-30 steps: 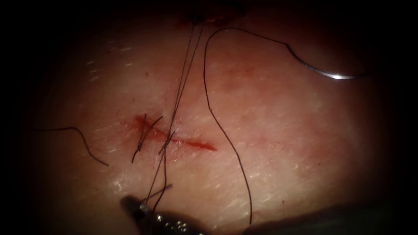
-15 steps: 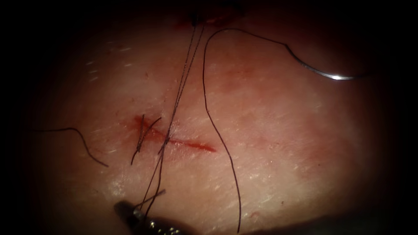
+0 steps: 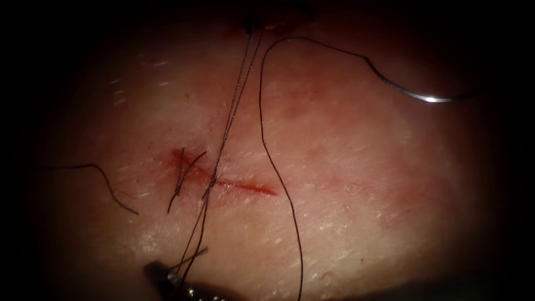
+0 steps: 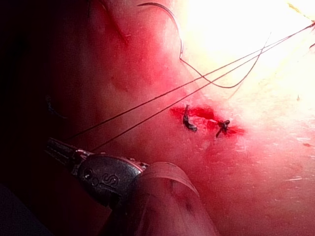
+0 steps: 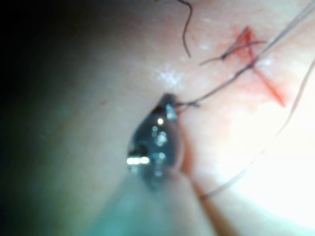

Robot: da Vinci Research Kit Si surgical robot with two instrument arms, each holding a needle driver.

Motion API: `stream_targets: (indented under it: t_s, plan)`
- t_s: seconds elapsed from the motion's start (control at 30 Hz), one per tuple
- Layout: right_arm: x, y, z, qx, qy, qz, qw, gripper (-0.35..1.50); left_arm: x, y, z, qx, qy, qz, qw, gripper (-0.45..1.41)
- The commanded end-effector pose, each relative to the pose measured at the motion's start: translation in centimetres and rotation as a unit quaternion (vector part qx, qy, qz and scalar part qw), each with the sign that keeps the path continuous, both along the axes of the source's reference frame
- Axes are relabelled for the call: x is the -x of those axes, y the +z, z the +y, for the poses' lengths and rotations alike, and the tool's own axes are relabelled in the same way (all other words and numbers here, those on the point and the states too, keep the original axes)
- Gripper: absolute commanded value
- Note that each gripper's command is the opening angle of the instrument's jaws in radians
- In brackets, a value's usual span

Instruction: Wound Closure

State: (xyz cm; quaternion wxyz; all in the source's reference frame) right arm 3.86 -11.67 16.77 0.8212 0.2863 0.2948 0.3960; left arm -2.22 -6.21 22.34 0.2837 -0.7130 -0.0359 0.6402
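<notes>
Now the right tool (image 3: 163, 273), clamped on thread (image 3: 224, 134) below the cut (image 3: 245, 185), eases back. The left tool (image 4: 61, 149) grips both strands opposite (needle (image 3: 423, 98) lies free on the tissue (image 3: 362, 195), upper right). Likely tightening, which calls for even tension.

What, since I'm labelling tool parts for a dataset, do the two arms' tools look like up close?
The left arm's end effector is slim, dark, ridged metal on a rounded grey steel wrist piece engraved with an S-like mark, backed by a smooth translucent sleeve. The right arm's end effector is a tapered, glossy dark metal tip with bright glints, on a pale shaft.
</notes>
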Motion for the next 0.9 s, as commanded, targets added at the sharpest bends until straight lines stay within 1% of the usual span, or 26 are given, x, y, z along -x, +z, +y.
stream_targets:
  t_s: [0.03, 0.17, 0.3, 0.67, 0.7, 0.77, 0.8, 0.87, 0.9]
  plan:
    - [-0.11, -0.04, -0.23, -0.009, -0.011, 0.006, 1.0, -0.35, 0.05, 0.03, -0.07, -0.002, 0.001, -0.002, 1.0, -0.45]
    - [-0.16, -0.04, -0.38, -0.022, -0.022, 0.01, 0.999, -0.35, 0.06, 0.04, -0.05, -0.002, 0.0, -0.002, 1.0, -0.45]
    - [-0.19, -0.05, -0.44, -0.03, -0.031, 0.012, 0.999, -0.35, 0.06, 0.04, -0.05, -0.002, 0.0, -0.001, 1.0, -0.45]
    - [-0.19, -0.08, -0.45, -0.041, -0.039, 0.015, 0.998, -0.35, 0.06, 0.04, -0.07, -0.002, 0.0, -0.001, 1.0, -0.45]
    - [-0.2, -0.09, -0.43, -0.036, -0.033, 0.013, 0.999, -0.35, 0.07, 0.04, -0.08, -0.001, 0.0, -0.001, 1.0, -0.45]
    - [-0.2, -0.11, -0.37, -0.013, -0.004, 0.012, 1.0, -0.35, 0.07, 0.03, -0.16, 0.0, 0.003, -0.003, 1.0, -0.45]
    - [-0.19, -0.13, -0.3, 0.0, 0.016, 0.017, 1.0, -0.01, 0.07, 0.01, -0.21, 0.0, 0.007, -0.004, 1.0, -0.45]
    - [-0.17, -0.15, -0.17, 0.011, 0.049, 0.035, 0.998, 0.99, 0.06, -0.03, -0.34, 0.001, 0.018, -0.004, 1.0, -0.45]
    - [-0.13, -0.17, -0.08, 0.018, 0.065, 0.043, 0.997, 1.04, 0.05, -0.06, -0.4, 0.0, 0.021, -0.005, 1.0, -0.45]
